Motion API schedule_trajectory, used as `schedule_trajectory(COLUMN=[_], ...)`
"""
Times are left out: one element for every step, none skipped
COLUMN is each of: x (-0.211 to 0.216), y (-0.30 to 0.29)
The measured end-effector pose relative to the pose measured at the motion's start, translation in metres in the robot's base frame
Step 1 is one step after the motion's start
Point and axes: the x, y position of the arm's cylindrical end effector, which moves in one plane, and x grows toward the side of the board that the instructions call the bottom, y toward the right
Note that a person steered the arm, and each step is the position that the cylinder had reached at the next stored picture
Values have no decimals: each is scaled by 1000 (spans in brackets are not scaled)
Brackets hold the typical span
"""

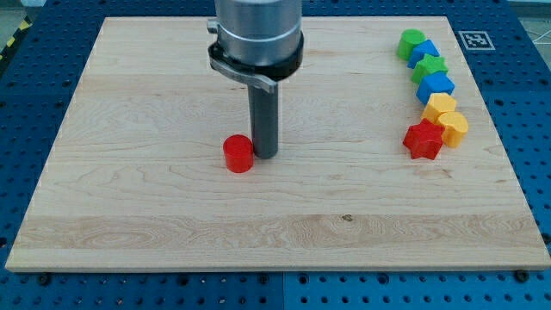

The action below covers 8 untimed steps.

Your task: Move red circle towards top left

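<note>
The red circle block lies on the wooden board, a little left of the view's centre. My tip stands right beside it, on its right side, touching or nearly touching it. The rod rises from there to the grey arm end at the view's top.
A chain of blocks lies at the view's right: a green block, a blue block, a green star, a blue block, two yellow blocks and a red star. A marker tag sits at the top right corner.
</note>
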Motion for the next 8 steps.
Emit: schedule_trajectory(x=[21,30,11,-21,-53,-83,-58,-23], y=[18,1,-35,-67,-93,-110,-113,-116])
